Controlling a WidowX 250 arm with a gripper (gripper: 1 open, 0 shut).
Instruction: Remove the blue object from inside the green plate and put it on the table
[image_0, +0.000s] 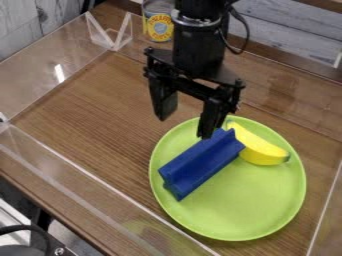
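blue object (201, 164): a long dark-blue block lying flat inside the green plate (201, 216), running diagonally from the plate's near-left part up toward its far-right part; not held.
end effector (186, 110): fingers spread wide apart, pointing straight down, nothing between them; it hangs over the plate's far-left rim.
block relative to end effector: below it and a little nearer the camera; the block's upper end sits just beneath and beside the right-hand finger (210, 118), the rest of the block stretches away toward the camera and left.
yellow piece (259, 147): a banana-shaped item on the plate, touching or almost touching the block's upper end, off to the right of the end effector.
risk, neighbour: closing near the block's upper end could catch or shove the yellow piece, since the two lie so close.
risk, alignment: the block lies at an angle; if the fingers do not straddle its narrow width, one may land on top and tip it or press the plate.
risk, plate: a finger coming down on the shallow rim could tilt or slide the plate on the counter (94, 100).
risk, release: the clear walls bound the counter, but set-down room to the left of the plate looks ample.
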